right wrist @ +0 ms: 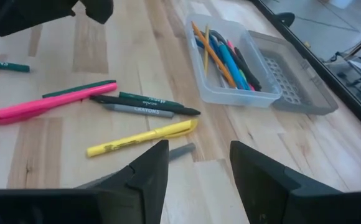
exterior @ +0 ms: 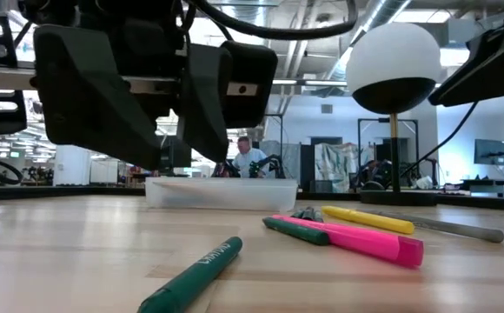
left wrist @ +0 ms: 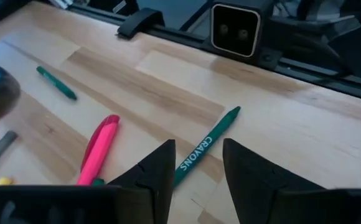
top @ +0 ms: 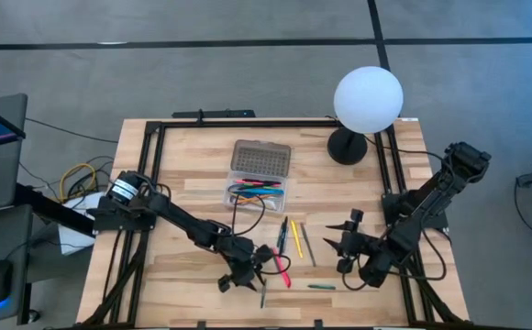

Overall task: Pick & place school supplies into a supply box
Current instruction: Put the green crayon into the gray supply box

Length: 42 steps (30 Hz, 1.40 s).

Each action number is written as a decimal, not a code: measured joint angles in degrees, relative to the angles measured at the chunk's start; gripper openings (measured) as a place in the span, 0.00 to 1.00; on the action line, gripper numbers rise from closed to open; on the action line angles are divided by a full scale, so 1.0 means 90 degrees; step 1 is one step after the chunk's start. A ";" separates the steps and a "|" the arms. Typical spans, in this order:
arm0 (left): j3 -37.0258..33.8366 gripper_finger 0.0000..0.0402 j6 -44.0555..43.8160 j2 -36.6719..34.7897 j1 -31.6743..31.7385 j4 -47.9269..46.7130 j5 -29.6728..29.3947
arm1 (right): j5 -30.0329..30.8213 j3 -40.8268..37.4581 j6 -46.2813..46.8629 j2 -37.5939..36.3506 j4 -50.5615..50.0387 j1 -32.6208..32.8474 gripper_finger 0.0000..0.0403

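At the near edge of the wooden tabletop point(top: 202, 284), the left gripper point(top: 238, 278) hangs low over the wood with its fingers point(left wrist: 152, 171) apart and nothing between them. A green crayon point(left wrist: 206, 145) lies just ahead of those fingers. Another green crayon point(top: 321, 286) lies further right along the same near edge.

Just right of the left gripper lies a pink highlighter point(top: 282, 269). Beside it, toward the middle of the tabletop, a loose cluster lies close together: a yellow highlighter point(top: 295, 238), a black pen point(right wrist: 144, 103), a grey crayon point(right wrist: 137, 111) and a dark green pen point(right wrist: 78, 89). A thin grey pencil point(top: 308, 246) lies just right of the yellow highlighter.

On the right side of the tabletop, the right gripper point(top: 349, 240) waits above the wood, its fingers point(right wrist: 144, 171) partly open and holding nothing.

Further back, near the middle, sits the clear supply box point(top: 237, 198), its tray already holding several pens and pencils in orange, blue, pink and black. Its grey gridded lid point(top: 260, 159) lies open flat behind the tray.

At the far right corner stands a lamp point(top: 367, 96) with a white globe on a black base.

Beyond the tabletop, in the low view, a person point(exterior: 250, 156) sits far back in the room.
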 joint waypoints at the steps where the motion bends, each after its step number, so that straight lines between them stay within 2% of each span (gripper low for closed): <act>1: 0.0000 0.31 0.0076 0.0002 -0.0007 -0.0007 0.0022 | 0.0000 0.0000 -0.0002 0.0000 0.0024 -0.0021 0.41; 8: 0.0000 0.28 0.0386 0.0495 -0.0017 0.0371 0.0101 | -0.0010 0.0002 -0.0011 0.0000 0.0123 -0.0151 0.40; 11: -0.0005 0.28 0.0383 0.0651 -0.0017 0.0432 -0.0066 | -0.0022 0.0002 -0.0058 0.0000 0.0136 -0.0160 0.40; 35: 0.0055 0.28 0.0796 0.0701 -0.0003 0.0903 -0.0189 | -0.0029 0.0002 -0.0071 0.0000 0.0158 -0.0157 0.38; 42: 0.0568 0.28 0.0828 0.0818 0.0050 -0.0152 -0.0151 | -0.0038 0.0003 -0.0073 0.0000 0.0235 -0.0157 0.38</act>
